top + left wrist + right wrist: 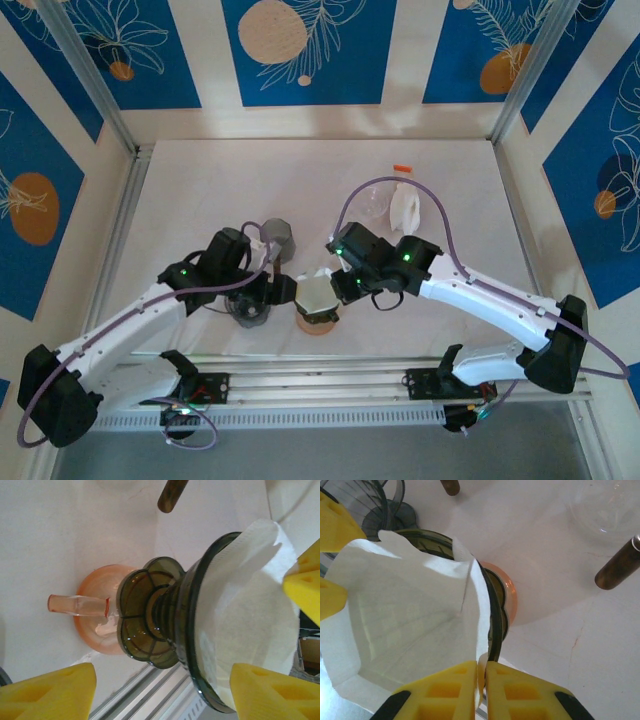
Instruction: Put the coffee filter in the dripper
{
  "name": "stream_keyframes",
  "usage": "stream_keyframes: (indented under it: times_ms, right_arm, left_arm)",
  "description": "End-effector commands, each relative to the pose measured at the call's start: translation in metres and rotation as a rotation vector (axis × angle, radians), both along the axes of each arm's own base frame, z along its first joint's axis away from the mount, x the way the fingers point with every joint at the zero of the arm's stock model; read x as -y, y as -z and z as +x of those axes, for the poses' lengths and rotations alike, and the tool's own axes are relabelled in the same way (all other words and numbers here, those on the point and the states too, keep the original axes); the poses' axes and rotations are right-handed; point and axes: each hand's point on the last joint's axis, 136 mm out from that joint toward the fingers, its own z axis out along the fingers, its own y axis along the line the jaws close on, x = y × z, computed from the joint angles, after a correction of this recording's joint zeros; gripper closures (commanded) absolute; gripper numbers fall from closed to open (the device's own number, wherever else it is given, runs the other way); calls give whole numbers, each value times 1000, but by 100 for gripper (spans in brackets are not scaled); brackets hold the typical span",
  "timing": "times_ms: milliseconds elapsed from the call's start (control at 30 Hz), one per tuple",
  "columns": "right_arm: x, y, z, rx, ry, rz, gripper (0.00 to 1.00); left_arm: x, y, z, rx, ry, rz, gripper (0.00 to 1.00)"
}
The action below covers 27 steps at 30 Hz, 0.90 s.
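– Where's the coffee filter (410, 615)?
– Opened out inside the smoky dark dripper (150, 615). The white paper lines the cone and rises a little past the rim on the far side.
– And the right gripper (480, 672)?
– Its yellow fingers are pressed together on the near edge of the paper, right at the dripper's rim. Whether they catch the rim as well, I cannot tell.
– The left gripper (162, 680)?
– Spread wide, with the dripper's rim lying between its fingers. The wrist view shows the scalloped base from the side. One finger overlaps the paper in that view; whether it touches, I cannot tell.
– What's crowding the spot?
– An orange cup (95, 630) with a clear handle sits on the white table (60, 540) directly under the dripper's base. A second smoky dripper (387, 507) stands just beyond the filter on the left arm's side. A brown handle (617, 570) lies off to the right near a glass carafe (605, 510), well apart from the paper. The metal rail (150, 695) runs close under the dripper.
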Motion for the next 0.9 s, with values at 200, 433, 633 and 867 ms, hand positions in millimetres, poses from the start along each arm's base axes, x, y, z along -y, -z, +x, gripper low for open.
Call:
stream_keyframes:
  times_ms: [200, 433, 633, 867]
  right_arm:
    - [-9, -25, 6, 28, 24, 33, 41]
    - [-26, 6, 10, -60, 6, -82, 40]
    - [-27, 25, 8, -104, -6, -134, 40]
    - [-21, 48, 8, -123, 0, -204, 41]
  left_arm:
    - [2, 0, 3, 22, -4, -4, 28]
    - [1, 2, 3, 22, -10, 1, 27]
    - [1, 4, 3, 20, -12, 2, 27]
    - [2, 7, 2, 10, -9, 3, 27]
